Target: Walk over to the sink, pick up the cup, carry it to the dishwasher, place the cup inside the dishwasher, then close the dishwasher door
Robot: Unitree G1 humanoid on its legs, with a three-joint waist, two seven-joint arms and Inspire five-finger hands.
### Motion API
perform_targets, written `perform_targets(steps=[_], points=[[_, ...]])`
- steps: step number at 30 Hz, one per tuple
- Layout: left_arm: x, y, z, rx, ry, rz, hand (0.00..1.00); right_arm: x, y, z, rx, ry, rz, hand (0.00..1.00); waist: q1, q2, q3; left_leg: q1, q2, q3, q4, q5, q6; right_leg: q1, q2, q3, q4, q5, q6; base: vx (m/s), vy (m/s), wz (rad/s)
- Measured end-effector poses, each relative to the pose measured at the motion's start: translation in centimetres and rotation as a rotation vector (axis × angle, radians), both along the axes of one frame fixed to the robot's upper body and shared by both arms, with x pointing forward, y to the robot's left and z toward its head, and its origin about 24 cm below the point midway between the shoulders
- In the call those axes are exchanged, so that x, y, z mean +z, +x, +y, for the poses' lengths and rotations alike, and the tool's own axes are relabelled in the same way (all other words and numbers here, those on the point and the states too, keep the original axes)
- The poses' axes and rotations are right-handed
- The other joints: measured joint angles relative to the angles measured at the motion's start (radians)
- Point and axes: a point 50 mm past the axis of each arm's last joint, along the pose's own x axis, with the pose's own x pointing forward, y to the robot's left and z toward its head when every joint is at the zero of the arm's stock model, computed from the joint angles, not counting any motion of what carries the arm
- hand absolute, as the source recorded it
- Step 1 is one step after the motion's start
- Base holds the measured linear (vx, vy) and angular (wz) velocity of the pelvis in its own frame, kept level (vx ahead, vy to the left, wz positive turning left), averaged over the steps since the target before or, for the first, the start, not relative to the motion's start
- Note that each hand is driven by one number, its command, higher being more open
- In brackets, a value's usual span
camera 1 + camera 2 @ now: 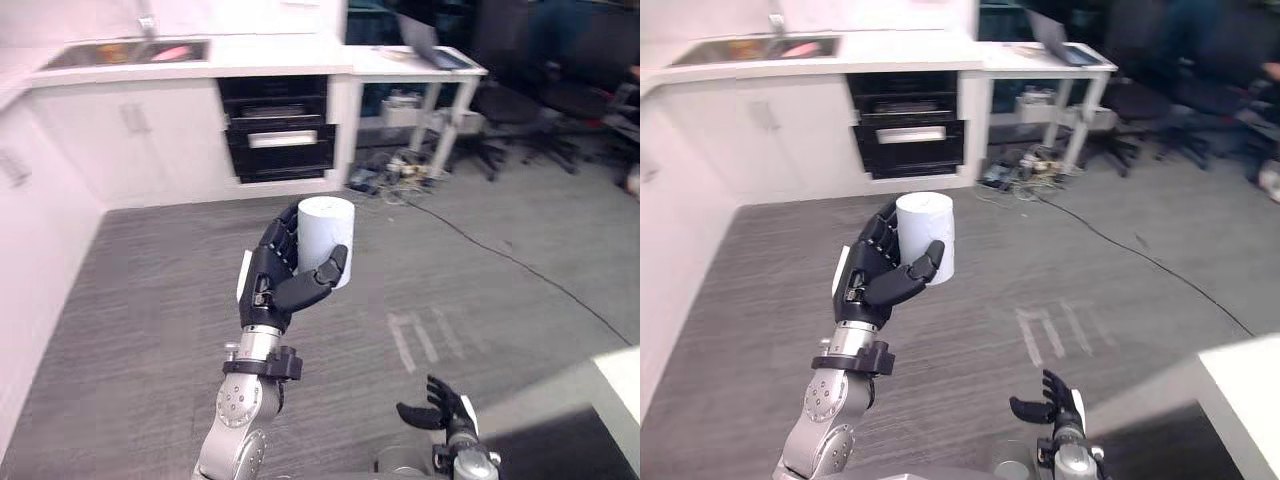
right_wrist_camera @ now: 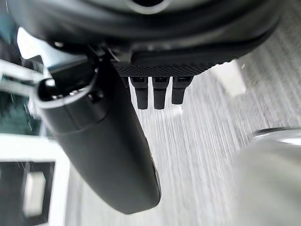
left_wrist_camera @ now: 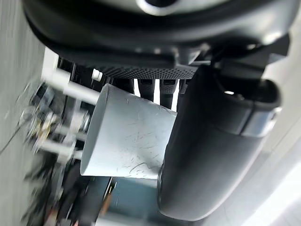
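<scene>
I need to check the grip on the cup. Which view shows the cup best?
The left wrist view: the cup sits close up, with the left hand wrapped round it, thumb across its side and fingers behind. Both eye views show it from farther off, upright in that hand above the floor.

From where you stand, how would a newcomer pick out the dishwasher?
Find the white counter along the far wall, with the sink at its left end. Under its right end, beside the white desk, sits the dishwasher: the only black front among white cabinet doors.
</scene>
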Motion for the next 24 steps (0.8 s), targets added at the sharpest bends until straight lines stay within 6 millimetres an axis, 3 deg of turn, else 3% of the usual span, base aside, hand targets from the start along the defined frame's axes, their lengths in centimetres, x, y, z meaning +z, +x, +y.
perform_targets(steps=[2,3,4,5,6,7,9,13,14,20,24], points=[[0.2,0.2,0.2,0.012,-0.005,-0.013,0.30,0.2,0.6,0.3,0.011,0.008,-0.018,0.90,0.013,0.012,-0.007,-0.014,0.020,-0.019,0.004,-0.006,-0.027,0.062,0.013,-0.037,-0.116,0.034,0.007,0.32,-0.033,0.47],[0.3,0.3,0.2,0.008,-0.002,-0.018,0.30,0.6,1.0,0.3,0.013,0.007,-0.045,0.90,0.007,0.001,-0.006,-0.054,0.024,-0.019,0.076,-0.010,-0.118,0.105,0.000,-0.074,-0.194,0.073,-0.010,0.20,0.003,0.69],[0.4,0.7,0.0,-0.013,0.016,-0.030,0.30,0.8,1.5,0.5,0.009,0.006,-0.071,0.90,0.006,-0.053,0.010,-0.108,0.031,0.038,0.108,-0.043,-0.114,0.135,-0.047,-0.102,-0.227,0.080,-0.009,0.16,0.005,0.76],[0.5,0.8,-0.3,-0.033,0.019,-0.035,0.30,0.9,1.6,0.3,0.002,-0.002,-0.072,0.90,0.006,-0.058,0.010,-0.101,0.047,0.065,0.010,-0.041,-0.107,0.139,-0.054,-0.114,-0.229,0.080,-0.008,0.11,-0.002,0.75],[0.5,0.7,-0.9,-0.057,0.010,-0.037,0.30,0.9,1.4,-0.6,-0.016,-0.026,-0.064,0.90,-0.001,-0.045,0.003,-0.067,0.092,0.139,-0.138,0.130,-0.105,0.149,-0.042,-0.136,-0.231,0.078,-0.006,0.14,0.022,0.34],[0.3,0.4,-1.1,-0.065,0.009,-0.026,0.30,0.8,1.2,-0.8,-0.011,-0.037,-0.056,0.90,0.012,-0.048,-0.004,-0.042,0.088,0.142,-0.171,0.147,-0.089,0.156,-0.040,-0.132,-0.234,0.080,-0.007,0.16,0.052,0.20],[0.0,0.2,-0.8,-0.058,0.018,-0.011,0.30,0.8,1.3,-0.2,0.012,-0.040,-0.054,0.90,0.011,-0.061,-0.012,-0.028,0.087,0.144,-0.172,0.147,-0.089,0.169,-0.039,-0.127,-0.235,0.081,-0.009,0.14,0.065,-0.02],[-0.1,0.1,-0.8,-0.065,0.027,-0.009,0.30,0.7,1.3,0.0,0.032,-0.042,-0.051,0.90,0.013,-0.061,-0.012,0.005,0.091,0.166,-0.167,0.139,-0.102,0.196,-0.036,-0.095,-0.236,0.085,-0.013,0.08,0.029,-0.10],[-0.1,-0.5,-2.6,-0.160,0.002,-0.011,0.30,0.7,0.1,-0.4,0.085,-0.097,-0.016,0.90,0.002,-0.074,-0.034,0.013,0.145,0.213,-0.185,0.156,-0.135,0.191,0.024,-0.018,-0.306,0.107,-0.021,0.02,0.009,-0.06],[-0.1,-0.5,-2.5,-0.154,0.003,-0.010,0.30,0.7,0.1,-0.3,0.085,-0.095,-0.018,0.90,0.002,-0.074,-0.034,0.022,0.150,0.235,-0.186,0.154,-0.137,0.187,0.034,0.001,-0.311,0.111,-0.022,0.00,-0.001,-0.10],[-1.3,0.1,-2.0,-0.129,0.028,0.032,0.30,0.5,-0.4,-0.2,0.079,-0.088,-0.003,0.90,-0.029,-0.072,-0.037,0.026,0.153,0.226,-0.185,0.155,-0.139,0.214,0.027,-0.047,-0.357,0.132,-0.030,-0.02,-0.032,0.07]])
